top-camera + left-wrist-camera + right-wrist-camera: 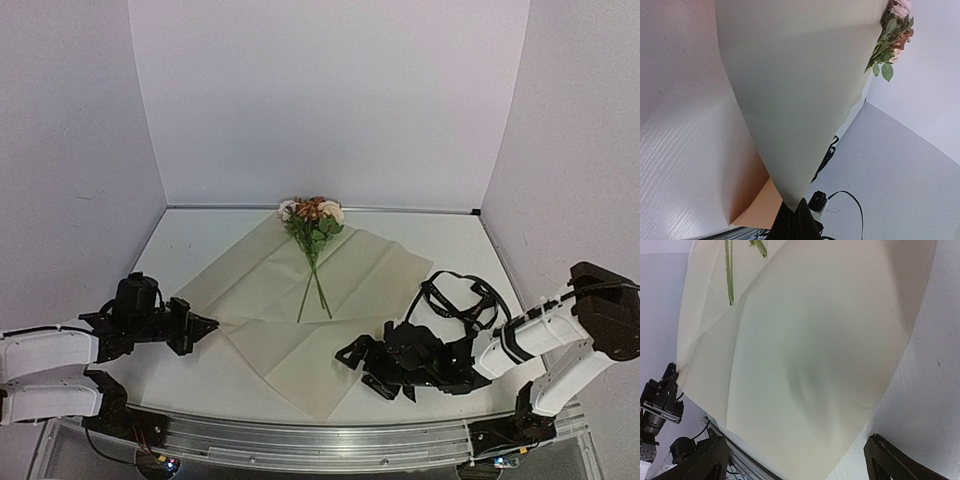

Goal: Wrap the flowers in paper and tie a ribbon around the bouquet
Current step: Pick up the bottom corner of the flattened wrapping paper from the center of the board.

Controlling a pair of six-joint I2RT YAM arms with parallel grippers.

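Note:
The tan paper (300,300) lies spread like a diamond on the table. The flowers (313,218) rest on its far corner, stems pointing toward me. My left gripper (207,323) is shut on the paper's left corner; in the left wrist view the paper (800,90) narrows into the closed jaws (793,206), with the flowers (892,30) at the top right. My right gripper (362,368) stands open over the paper's near right edge. Its wide-apart fingers (705,460) frame the paper (815,355), and the stems (729,275) show beyond. The black ribbon (458,297) lies coiled to the right.
White walls close in the table on three sides. A metal rail (320,440) runs along the near edge between the arm bases. The right arm's white forearm (540,335) reaches over the table beside the ribbon. The left arm (657,400) shows in the right wrist view.

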